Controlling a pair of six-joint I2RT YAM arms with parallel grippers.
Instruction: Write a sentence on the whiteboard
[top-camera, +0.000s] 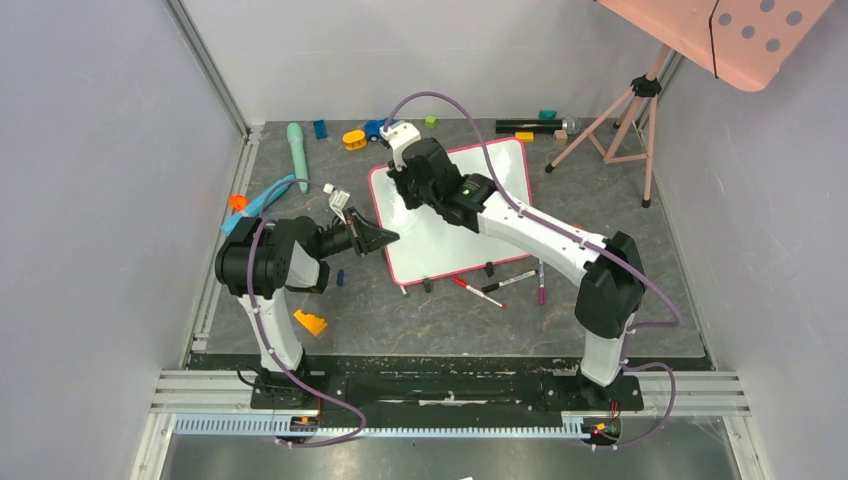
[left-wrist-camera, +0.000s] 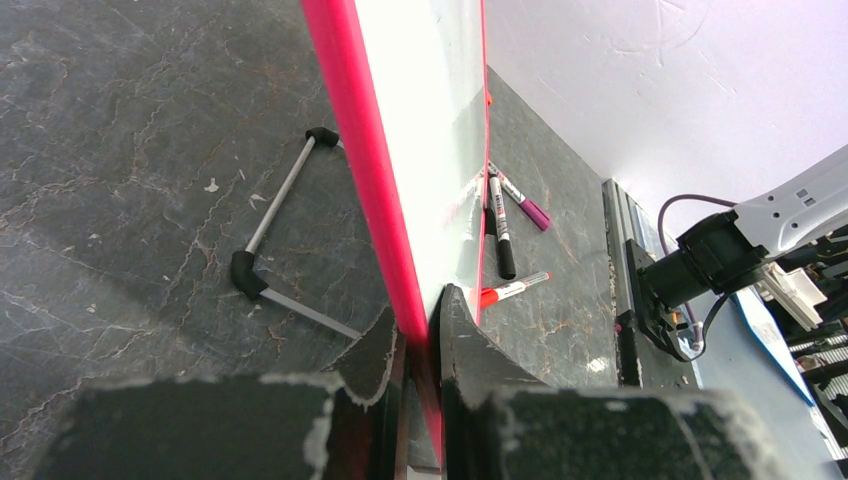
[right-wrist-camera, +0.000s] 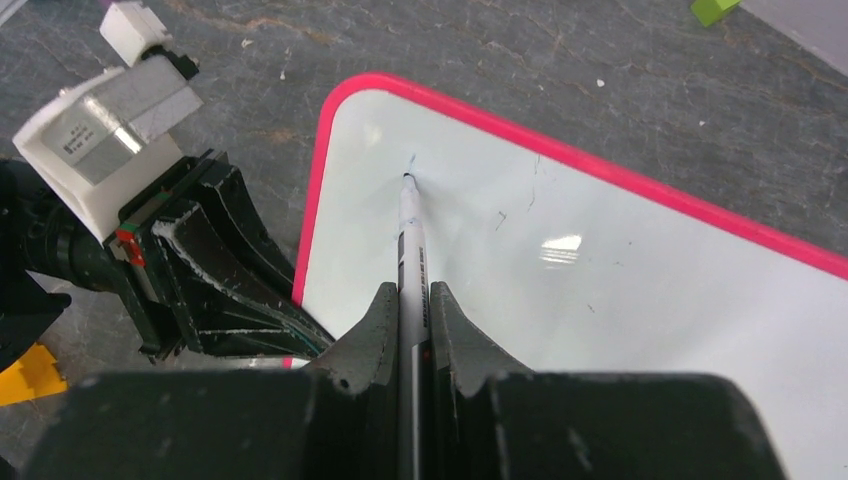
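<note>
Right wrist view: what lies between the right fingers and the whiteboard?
A marker, gripped by the fingers, its tip at the whiteboard; the right wrist view shows it.

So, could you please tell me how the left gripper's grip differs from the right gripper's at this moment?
The left gripper is clamped on the pink frame of the whiteboard; the right gripper is shut on a marker. The left gripper comes in from the board's side edge; the right gripper is above its white face, marker tip near a corner. Both are shut on something thin.
</note>
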